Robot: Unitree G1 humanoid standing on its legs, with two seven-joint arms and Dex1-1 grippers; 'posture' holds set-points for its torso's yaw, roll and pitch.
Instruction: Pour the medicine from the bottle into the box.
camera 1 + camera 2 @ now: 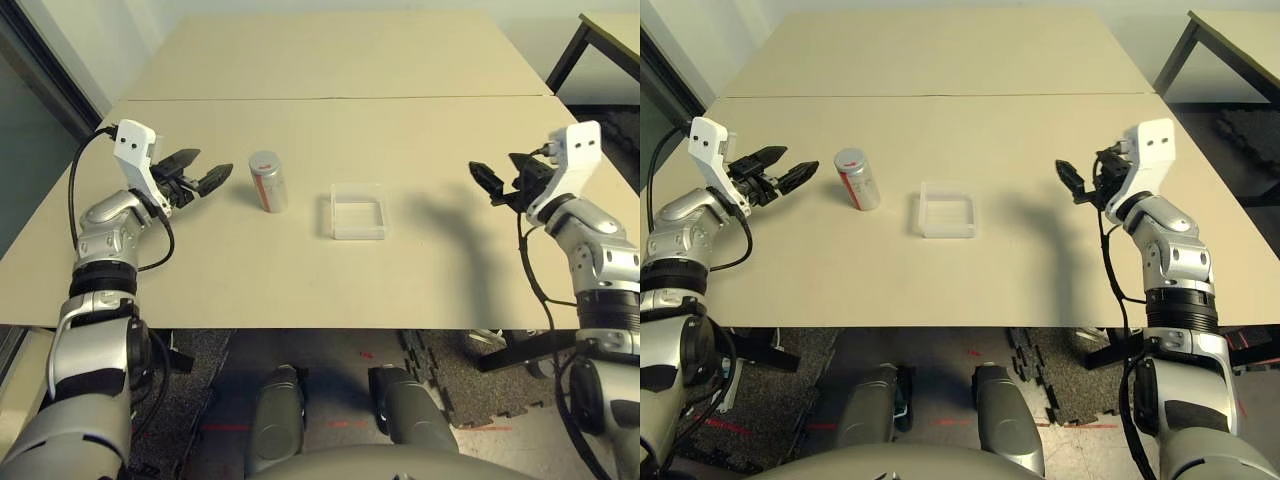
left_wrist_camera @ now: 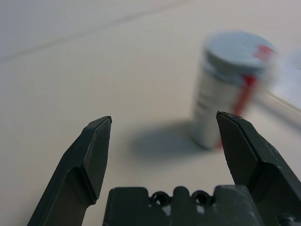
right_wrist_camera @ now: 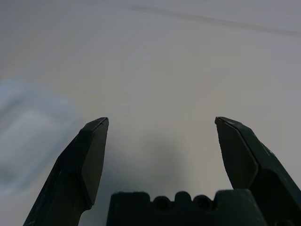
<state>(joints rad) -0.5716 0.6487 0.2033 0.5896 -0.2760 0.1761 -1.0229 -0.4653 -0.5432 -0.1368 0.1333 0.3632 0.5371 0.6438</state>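
Note:
The bottle (image 1: 268, 182), small and grey-silver with a red and white label and its round grey cap on, stands upright on the beige table. Just to its right lies the box (image 1: 357, 236), shallow, square and of clear plastic, with nothing visible inside. The medicine is hidden. My left gripper (image 1: 210, 168) is open a short way left of the bottle, pointing at it; in the left wrist view the bottle (image 2: 230, 89) shows beyond the open fingers (image 2: 94, 155). My right gripper (image 1: 497, 172) is open well to the right of the box, holding nothing, with the box (image 3: 28, 141) blurred off to one side.
A seam (image 1: 330, 97) runs across the table behind the objects. Another table with dark legs (image 1: 600, 35) stands at the back right. Beyond the table's near edge (image 1: 300, 327), dark mats (image 1: 450, 385) cover the floor.

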